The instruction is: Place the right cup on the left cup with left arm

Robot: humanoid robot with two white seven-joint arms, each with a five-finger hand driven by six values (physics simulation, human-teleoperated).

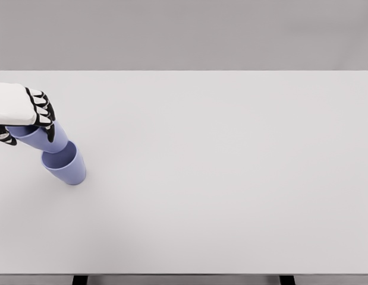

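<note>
One hand showed, the left hand (23,113), which came in from the left edge over the far left part of the table (219,178). Its black-tipped fingers (44,113) were curled round the rim end of a cup, so the hand was closed on that cup and held it tilted, mouth toward the hand and base pointing down to the right.

There were two cups, both pale blue-violet. The held cup (44,138) lay just below the fingers, partly hidden by them. The second cup (66,166) stood on the table just below and to the right of the hand, its mouth open upward and toward the hand. The held cup's base met the second cup's rim at its upper left edge; whether it had gone inside or only touched the rim could not be told.

One table was seen, white, reaching far to the right of the hand.
</note>
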